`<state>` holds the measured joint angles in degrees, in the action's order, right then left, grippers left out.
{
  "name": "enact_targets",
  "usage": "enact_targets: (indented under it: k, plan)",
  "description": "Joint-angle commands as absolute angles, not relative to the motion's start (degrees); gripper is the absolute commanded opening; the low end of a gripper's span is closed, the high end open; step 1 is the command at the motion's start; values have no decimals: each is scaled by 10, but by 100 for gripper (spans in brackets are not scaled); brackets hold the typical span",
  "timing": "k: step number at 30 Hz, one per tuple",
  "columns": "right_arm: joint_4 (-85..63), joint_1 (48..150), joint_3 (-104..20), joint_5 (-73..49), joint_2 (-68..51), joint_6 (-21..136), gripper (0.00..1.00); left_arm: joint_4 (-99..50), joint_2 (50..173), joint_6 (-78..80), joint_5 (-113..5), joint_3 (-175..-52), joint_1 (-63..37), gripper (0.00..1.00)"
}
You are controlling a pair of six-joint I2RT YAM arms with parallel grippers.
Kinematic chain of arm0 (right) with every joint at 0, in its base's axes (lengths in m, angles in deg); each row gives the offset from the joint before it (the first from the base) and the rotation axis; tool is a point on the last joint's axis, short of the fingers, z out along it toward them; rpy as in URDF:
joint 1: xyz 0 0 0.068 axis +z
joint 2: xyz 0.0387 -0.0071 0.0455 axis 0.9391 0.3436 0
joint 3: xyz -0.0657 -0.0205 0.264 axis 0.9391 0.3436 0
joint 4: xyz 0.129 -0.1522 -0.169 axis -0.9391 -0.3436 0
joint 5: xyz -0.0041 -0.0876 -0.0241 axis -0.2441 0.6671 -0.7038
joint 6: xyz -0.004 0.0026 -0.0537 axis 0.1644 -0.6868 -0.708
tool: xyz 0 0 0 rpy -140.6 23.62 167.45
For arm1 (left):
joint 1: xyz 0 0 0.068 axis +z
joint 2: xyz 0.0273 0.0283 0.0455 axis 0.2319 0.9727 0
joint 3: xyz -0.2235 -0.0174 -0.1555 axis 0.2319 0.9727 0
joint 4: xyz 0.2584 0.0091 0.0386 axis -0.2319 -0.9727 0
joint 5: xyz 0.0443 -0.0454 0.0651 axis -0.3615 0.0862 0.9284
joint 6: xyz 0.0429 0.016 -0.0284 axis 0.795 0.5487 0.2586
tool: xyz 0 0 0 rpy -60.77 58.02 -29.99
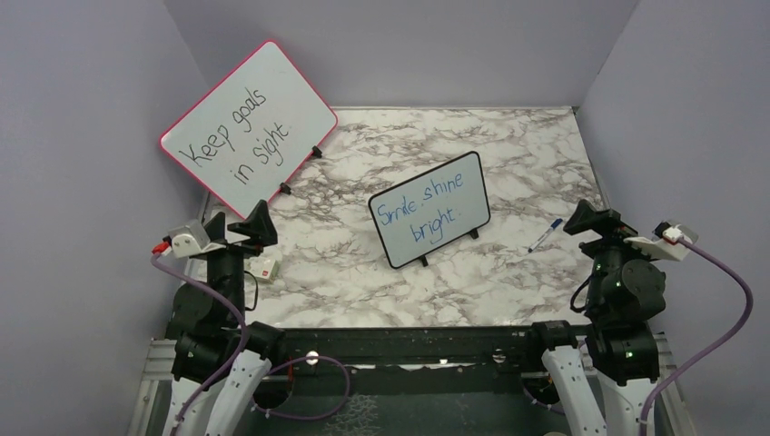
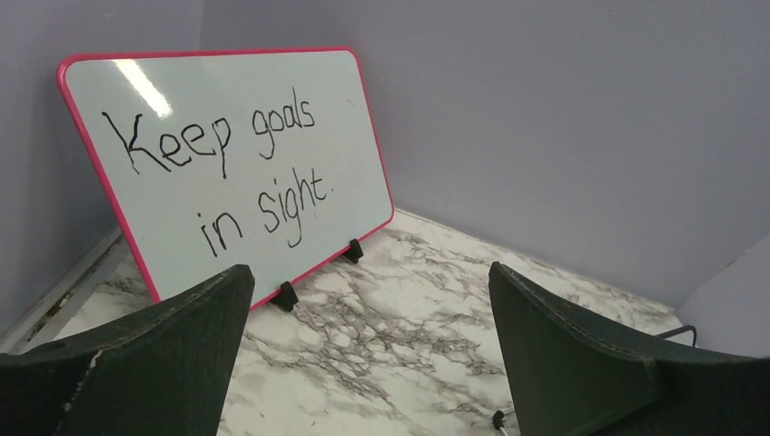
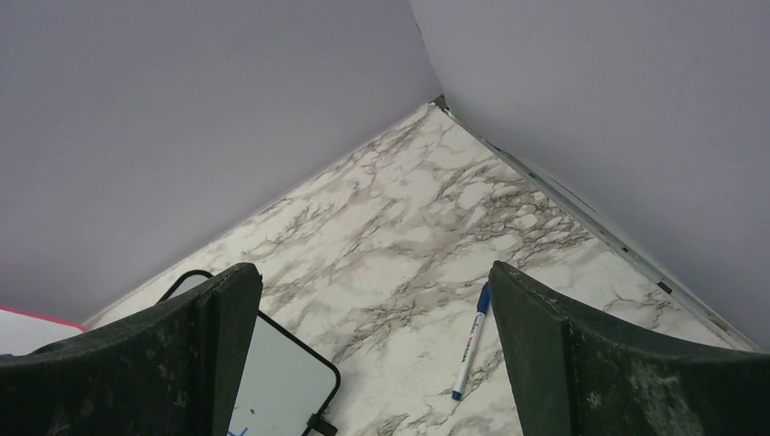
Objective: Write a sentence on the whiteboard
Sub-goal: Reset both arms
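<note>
**Apparently done: the writing is on the board and both tools are empty**

You have the whiteboard (image 1: pixel 468 211) standing on its little feet at the centre of the tabletop (image 1: pixel 363 291) in the top view, tilted so that its long axis runs from lower left up to upper right. The sentence (image 1: pixel 420 203) on it reads "Smile, shine bright." in blue, in two lines and with a full stop, so the task looks finished to me.

Your right tool (image 1: pixel 590 218) hangs at the right edge of the frame with its fingers wide apart and nothing between them. The left tool (image 1: pixel 254 222) is likewise spread and empty, and it faces the red-framed board (image 1: pixel 248 127) at upper left.

The marker (image 1: pixel 546 235) lies flat on the tabletop just left of the right tool, between it and the whiteboard. Its long axis runs along the same diagonal as the board's. If you want a touch-up, the right arm is clearly the nearer one. The marker lies just ahead of its fingers, and the board is further left across the frame.
</note>
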<state>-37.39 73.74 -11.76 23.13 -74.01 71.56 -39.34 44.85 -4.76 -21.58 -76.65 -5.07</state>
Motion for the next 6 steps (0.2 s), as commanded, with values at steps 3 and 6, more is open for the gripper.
enact_targets:
  k: [3,6]
  plan:
    - [-332,745,-97,240,-757,694,100,-382,451,-42,-228,-767,-48,99]
    - [-327,746,-93,240,-761,691,100,-383,449,-39,-230,-767,-48,99]
